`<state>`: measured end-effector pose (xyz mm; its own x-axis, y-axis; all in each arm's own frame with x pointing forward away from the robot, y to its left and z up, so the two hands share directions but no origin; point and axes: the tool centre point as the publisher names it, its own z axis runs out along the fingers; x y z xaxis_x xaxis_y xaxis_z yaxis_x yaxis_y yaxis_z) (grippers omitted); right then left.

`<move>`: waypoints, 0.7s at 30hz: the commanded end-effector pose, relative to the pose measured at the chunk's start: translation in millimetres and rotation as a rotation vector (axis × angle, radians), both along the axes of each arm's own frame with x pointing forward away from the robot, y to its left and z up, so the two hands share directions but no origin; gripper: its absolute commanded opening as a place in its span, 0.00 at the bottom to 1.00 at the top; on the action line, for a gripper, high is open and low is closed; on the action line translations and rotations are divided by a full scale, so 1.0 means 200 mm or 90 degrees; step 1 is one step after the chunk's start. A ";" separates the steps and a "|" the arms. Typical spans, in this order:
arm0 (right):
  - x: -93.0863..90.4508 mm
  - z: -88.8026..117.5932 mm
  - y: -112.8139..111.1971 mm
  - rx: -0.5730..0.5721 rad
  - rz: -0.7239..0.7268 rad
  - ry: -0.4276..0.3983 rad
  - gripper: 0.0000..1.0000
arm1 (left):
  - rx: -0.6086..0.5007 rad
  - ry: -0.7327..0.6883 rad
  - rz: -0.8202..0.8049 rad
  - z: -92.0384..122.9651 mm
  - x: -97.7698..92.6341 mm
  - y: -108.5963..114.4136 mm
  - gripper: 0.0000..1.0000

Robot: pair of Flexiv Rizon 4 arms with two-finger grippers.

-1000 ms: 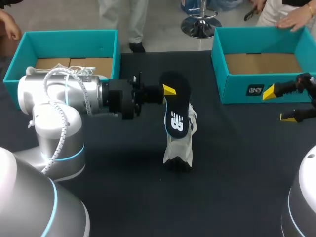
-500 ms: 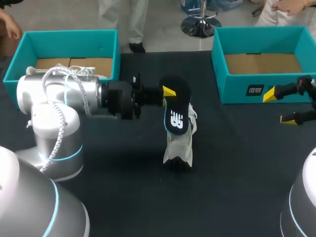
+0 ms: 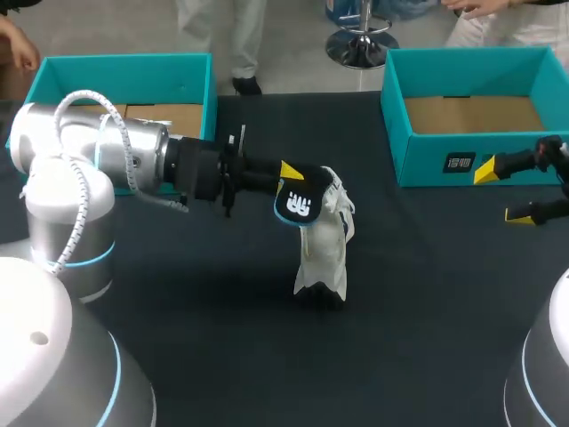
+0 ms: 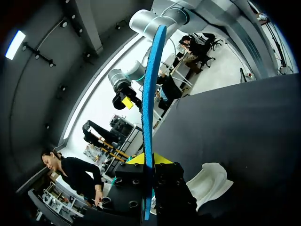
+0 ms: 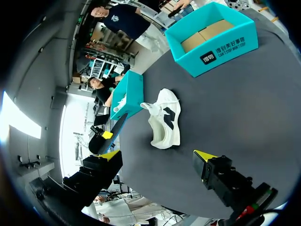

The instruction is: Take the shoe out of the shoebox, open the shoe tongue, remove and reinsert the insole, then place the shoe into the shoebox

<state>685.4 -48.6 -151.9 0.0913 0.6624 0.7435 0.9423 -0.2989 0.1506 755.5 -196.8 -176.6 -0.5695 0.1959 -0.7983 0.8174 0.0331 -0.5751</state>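
Table (image 3: 427, 294): L end effector (image 3: 292, 176) grips insole (image 3: 300, 201), blue-edged via wrist cam; R (image 3: 502, 191) released.

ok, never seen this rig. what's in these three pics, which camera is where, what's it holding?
It's a robot with two arms at a black table. The head view looks down from above and behind it; the two round pictures come from a camera on each wrist, looking along the fingers. The left hand is shut on a dark insole, seen edge-on in the left wrist view. The white shoe stands on the table close by, outside both boxes. Teal shoeboxes sit at the far side: left box and right box. The right hand is open and empty, near the right box.
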 end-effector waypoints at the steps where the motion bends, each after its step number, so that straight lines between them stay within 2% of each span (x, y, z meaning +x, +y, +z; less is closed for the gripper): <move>1: -0.01 0.00 0.00 -0.001 -0.002 0.000 1.00 | 0.042 0.034 -0.029 0.03 -0.04 0.04 0.00; 4: -0.01 0.00 0.00 -0.001 -0.002 0.000 1.00 | 0.046 0.089 -0.037 0.04 -0.06 0.04 0.00; 14: -0.01 0.00 0.00 -0.001 -0.002 0.000 1.00 | 0.047 0.179 -0.028 0.09 -0.13 0.07 0.00; 21: -0.01 0.00 0.00 -0.001 -0.002 0.000 1.00 | 0.047 0.177 -0.028 0.10 -0.14 0.08 0.00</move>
<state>685.6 -48.3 -152.6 0.0903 0.6622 0.7439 0.9422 -0.2989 0.1516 731.3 -182.9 -158.1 -0.7544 0.2780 -0.5947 0.6290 0.0468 -0.7760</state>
